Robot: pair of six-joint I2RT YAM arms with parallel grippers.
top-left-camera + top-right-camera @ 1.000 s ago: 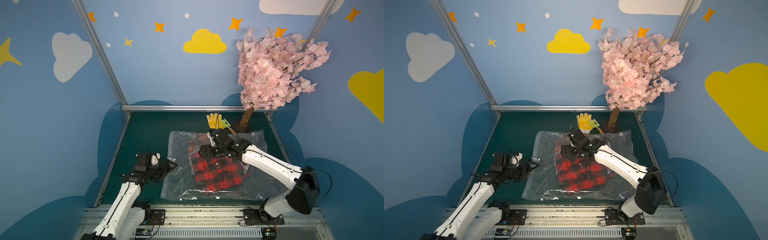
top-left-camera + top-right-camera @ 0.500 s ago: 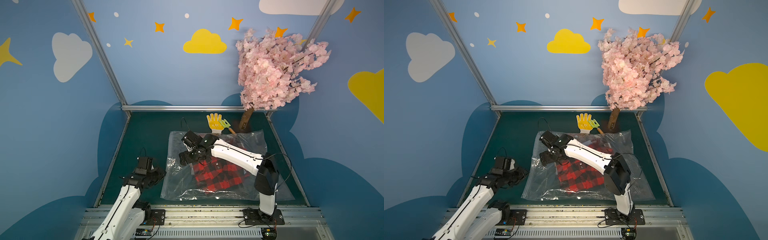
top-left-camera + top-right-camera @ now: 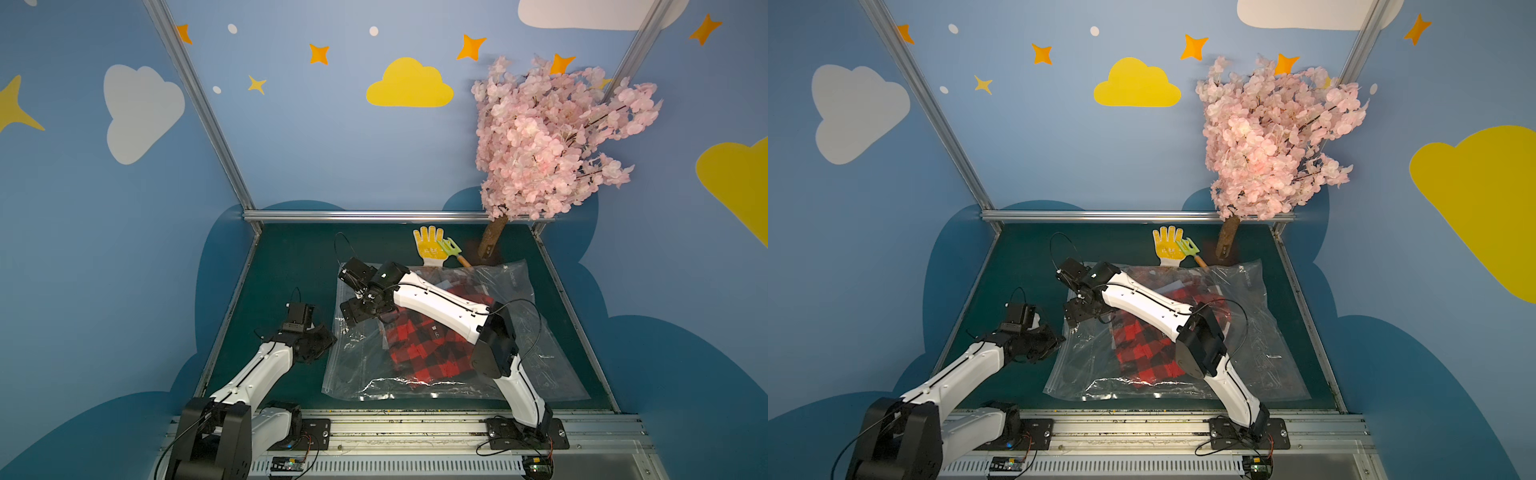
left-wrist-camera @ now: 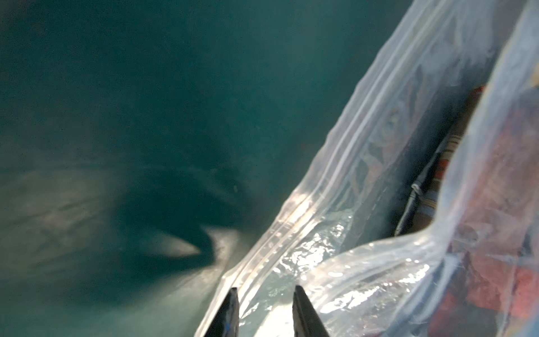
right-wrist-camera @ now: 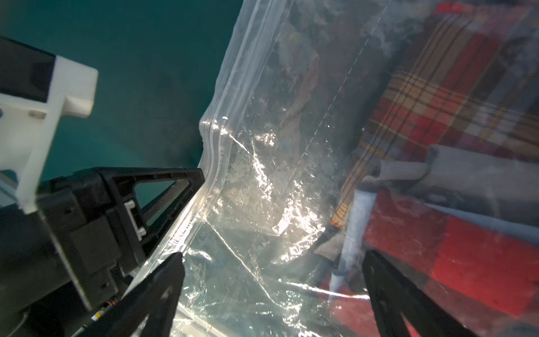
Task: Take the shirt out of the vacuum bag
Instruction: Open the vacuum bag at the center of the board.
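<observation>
The clear vacuum bag [image 3: 361, 365] lies flat on the green table in both top views, its zip strip [image 5: 233, 87] along the left edge. Inside it is the red-and-black checked shirt [image 3: 424, 349], which I see through the plastic in the right wrist view [image 5: 466, 256]. My left gripper [image 3: 330, 338] is at the bag's left edge. Its jaws [image 4: 265, 291] stand narrow with the zip edge [image 4: 291, 221] between them. Beside it the bag's upper layer bulges up. My right gripper [image 3: 351, 311] hangs wide open [image 5: 271, 291] over the bag's left part, close to the left gripper [image 5: 116, 204].
A yellow glove [image 3: 430, 249] and a small green rake [image 3: 451, 249] lie behind the bag. The trunk [image 3: 490, 241] of the pink blossom tree stands at the back right. Aluminium rails border the table.
My right arm has swung from over the shirt to the bag's left edge, still open. My left gripper has drawn back slightly to that edge and its jaws have narrowed round it.
</observation>
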